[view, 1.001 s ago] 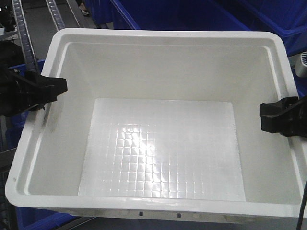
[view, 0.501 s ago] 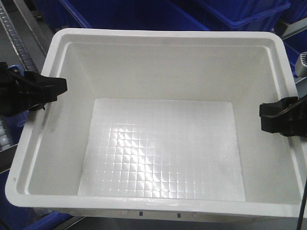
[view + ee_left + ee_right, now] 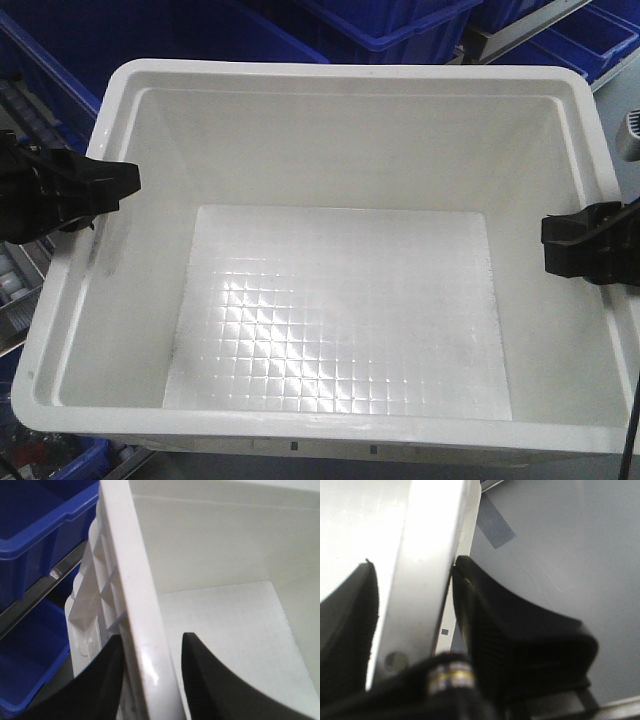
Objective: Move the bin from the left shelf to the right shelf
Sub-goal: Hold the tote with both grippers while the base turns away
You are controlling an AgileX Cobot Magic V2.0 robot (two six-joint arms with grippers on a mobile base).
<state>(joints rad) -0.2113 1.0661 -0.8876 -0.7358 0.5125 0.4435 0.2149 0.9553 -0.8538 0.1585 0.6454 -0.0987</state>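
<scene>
my left fingers (image 3: 100,186) are closed on the left wall of the white bin (image 3: 350,76), about halfway along that side. in the left wrist view one finger (image 3: 207,682) sits inside the bin and the other runs down the ribbed outside, with the rim (image 3: 131,580) pinched between them. my right fingers (image 3: 576,240) hold the opposite wall the same way. the right wrist view shows one dark pad (image 3: 512,630) pressed to the outer face of the rim (image 3: 427,555) and the other on the inner side. both pairs are narrow, spread only as far as the thickness of the wall they grip.

the bin fills nearly the whole front view, level and open side up. there is nothing in it, and its gridded floor (image 3: 340,320) catches a patch of glare. i cannot tell whether it rests on anything underneath or hangs from my two grips alone.

past its far rim are blue bins (image 3: 385,25), and more blue shows along its left side. from my left wrist i see two of those blue bins (image 3: 35,525) stacked on levels just beside the white wall, with a metal shelf rail (image 3: 47,586) between them. from my right wrist, outside the rim, there is grey floor (image 3: 560,555) with a strip of blue tape (image 3: 495,525) on it.
</scene>
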